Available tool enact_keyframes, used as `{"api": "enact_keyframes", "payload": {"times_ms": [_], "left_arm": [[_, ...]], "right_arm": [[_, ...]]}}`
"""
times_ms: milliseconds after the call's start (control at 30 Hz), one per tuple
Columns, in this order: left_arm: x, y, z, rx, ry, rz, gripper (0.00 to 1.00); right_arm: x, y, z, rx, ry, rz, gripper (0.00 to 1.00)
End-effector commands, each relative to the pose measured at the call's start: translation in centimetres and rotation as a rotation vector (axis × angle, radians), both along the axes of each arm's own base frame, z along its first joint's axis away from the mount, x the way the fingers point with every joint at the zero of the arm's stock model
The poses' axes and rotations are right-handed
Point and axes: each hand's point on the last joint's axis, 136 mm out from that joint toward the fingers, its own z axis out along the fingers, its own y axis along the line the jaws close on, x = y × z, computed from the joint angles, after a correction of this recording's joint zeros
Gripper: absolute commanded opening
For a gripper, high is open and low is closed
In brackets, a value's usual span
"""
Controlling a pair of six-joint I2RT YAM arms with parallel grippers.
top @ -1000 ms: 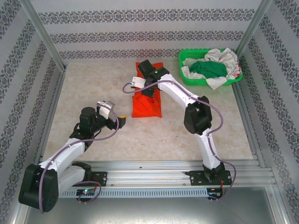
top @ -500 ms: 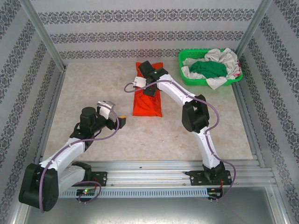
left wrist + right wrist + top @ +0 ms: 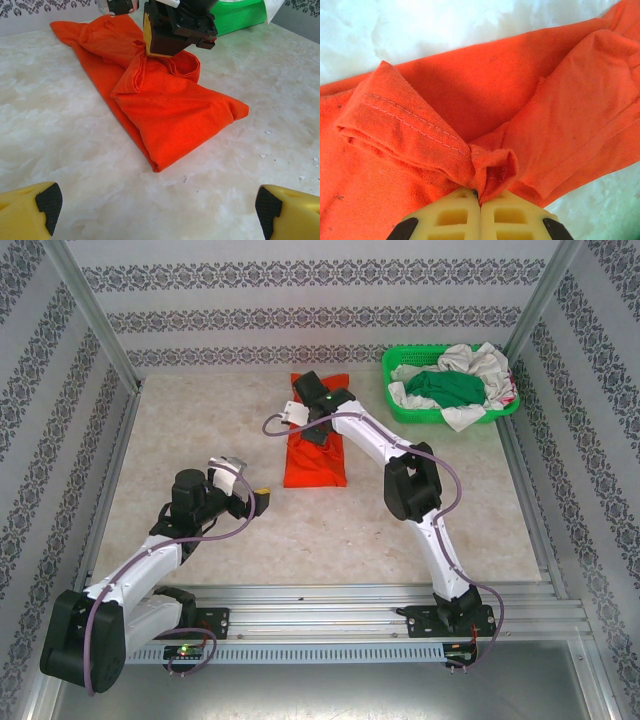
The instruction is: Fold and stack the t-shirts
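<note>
The orange-red t-shirt (image 3: 318,462) lies partly folded lengthwise at the back middle of the table, with a loose fold bunched on top (image 3: 165,102). My right gripper (image 3: 316,432) is over its middle, shut on a pinched bunch of the orange cloth (image 3: 490,170); in the right wrist view both yellow fingers (image 3: 450,217) press together on the fabric. The left wrist view has that gripper (image 3: 151,52) holding the fold from above. My left gripper (image 3: 258,498) hovers open, left of and nearer than the shirt, its yellow fingertips (image 3: 30,212) wide apart with nothing between them.
A green lattice basket (image 3: 397,363) stands at the back right, holding a dark green t-shirt (image 3: 448,388) and a white one (image 3: 483,364) that spills over its rim. Patterned walls and metal posts enclose the marble-look table (image 3: 220,430).
My right arm has drawn slightly toward the far left with the cloth in its grip, and the orange shirt's near end has crept a little farther back. The left arm has not moved.
</note>
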Motion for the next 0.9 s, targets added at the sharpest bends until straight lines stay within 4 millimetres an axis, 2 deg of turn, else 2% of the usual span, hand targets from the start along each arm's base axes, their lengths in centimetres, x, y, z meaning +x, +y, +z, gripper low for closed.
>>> {"api": "enact_keyframes", "payload": {"times_ms": [0, 67, 133, 167, 233, 300, 467, 567, 700, 867], "left_arm": [[0.2, -0.9, 1.2, -0.015, -0.019, -0.032, 1.00], [0.2, -0.9, 1.2, -0.018, -0.018, -0.033, 1.00], [0.3, -0.9, 1.1, -0.019, -0.013, -0.030, 1.00], [0.3, -1.0, 1.1, -0.019, -0.012, -0.031, 1.00], [0.4, -1.2, 1.1, -0.018, -0.010, -0.031, 1.00], [0.8, -1.3, 0.9, -0.015, -0.001, -0.017, 1.00], [2.8, -1.6, 0.0, -0.043, 0.063, 0.076, 1.00], [4.1, -2.6, -0.6, -0.055, 0.098, 0.103, 1.00], [7.0, -3.9, -1.2, -0.158, 0.148, 0.216, 1.00], [10.4, -6.1, -3.5, -0.264, 0.359, 0.287, 1.00]], "right_arm": [[1.5, -0.1, -0.1, 0.025, -0.021, -0.034, 0.00], [1.7, -0.1, -0.3, 0.029, -0.023, -0.041, 0.01], [1.9, -0.1, -0.4, 0.034, -0.029, -0.053, 0.10], [2.2, -0.2, -0.3, 0.037, -0.038, -0.064, 0.17], [2.5, -0.3, 0.6, 0.047, -0.064, -0.087, 0.42], [3.0, -0.4, 2.1, 0.079, -0.107, -0.120, 0.57], [3.3, -1.7, 6.5, 0.211, -0.207, -0.265, 0.63], [2.5, -3.2, 7.9, 0.306, -0.215, -0.389, 0.63], [-0.2, -4.6, 7.6, 0.485, -0.110, -0.558, 0.63], [-3.8, -6.2, 4.2, 0.697, 0.186, -0.823, 0.60]]}}
